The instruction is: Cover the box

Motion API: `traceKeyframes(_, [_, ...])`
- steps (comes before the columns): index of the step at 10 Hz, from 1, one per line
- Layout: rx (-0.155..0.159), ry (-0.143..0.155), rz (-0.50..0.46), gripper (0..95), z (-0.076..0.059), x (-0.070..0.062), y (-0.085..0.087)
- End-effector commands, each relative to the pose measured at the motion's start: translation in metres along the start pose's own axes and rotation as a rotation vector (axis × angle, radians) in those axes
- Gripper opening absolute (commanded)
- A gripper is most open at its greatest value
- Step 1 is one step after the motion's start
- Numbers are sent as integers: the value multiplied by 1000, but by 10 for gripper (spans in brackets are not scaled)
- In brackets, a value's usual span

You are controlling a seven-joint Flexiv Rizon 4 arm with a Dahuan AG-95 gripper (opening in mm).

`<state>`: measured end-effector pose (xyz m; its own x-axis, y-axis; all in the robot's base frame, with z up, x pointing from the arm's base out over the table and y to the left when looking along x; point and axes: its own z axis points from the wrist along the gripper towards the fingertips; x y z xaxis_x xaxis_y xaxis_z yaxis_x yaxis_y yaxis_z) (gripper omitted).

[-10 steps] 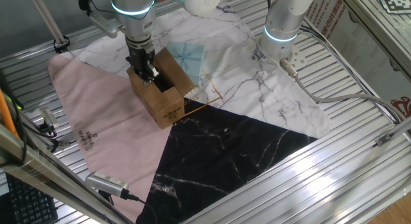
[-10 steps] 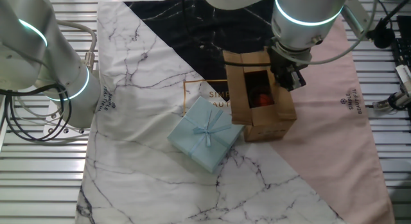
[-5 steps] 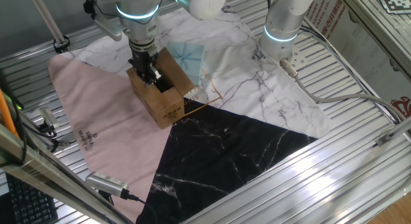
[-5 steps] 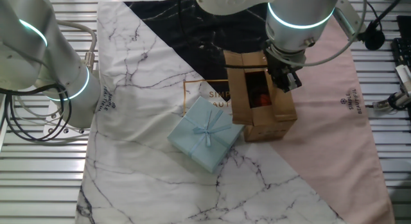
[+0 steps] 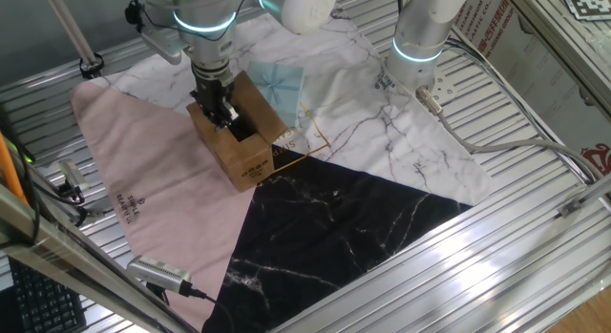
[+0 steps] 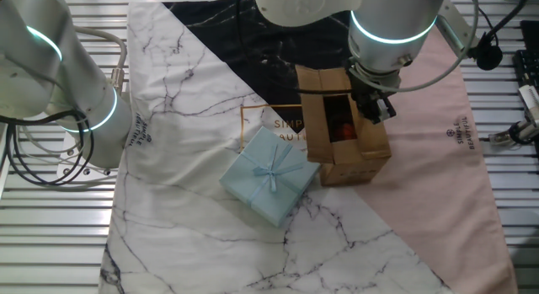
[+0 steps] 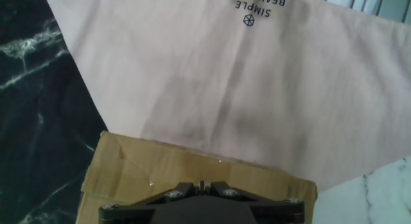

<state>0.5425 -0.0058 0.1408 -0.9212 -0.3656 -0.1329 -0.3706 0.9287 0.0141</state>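
Slatted metal table [image 5: 535, 209] is carrying a pink, black and marble mat [image 5: 143, 180]; box [image 5: 243, 142] is sitting mid-mat, hand [image 5: 218, 106] at its pink-side edge, beside the open top, finger gap unclear.

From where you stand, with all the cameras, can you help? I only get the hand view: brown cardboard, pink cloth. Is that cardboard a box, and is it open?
Observer: Yes, the cardboard box is still open on top; the gripper sits at its pink-side edge.
Operator: Anything inside it?
Observer: Something red shows in the dark interior.
Operator: What else is nearby?
Observer: A pale blue gift box tied with a bow lies beside it, on the white marbled cloth.
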Motion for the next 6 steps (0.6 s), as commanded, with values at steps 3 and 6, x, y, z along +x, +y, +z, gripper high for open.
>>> traceKeyframes(3, [3,-2,-4,0,3,-1,-1])
traceKeyframes(6, [3,0,-6,0,4,-1,-1])
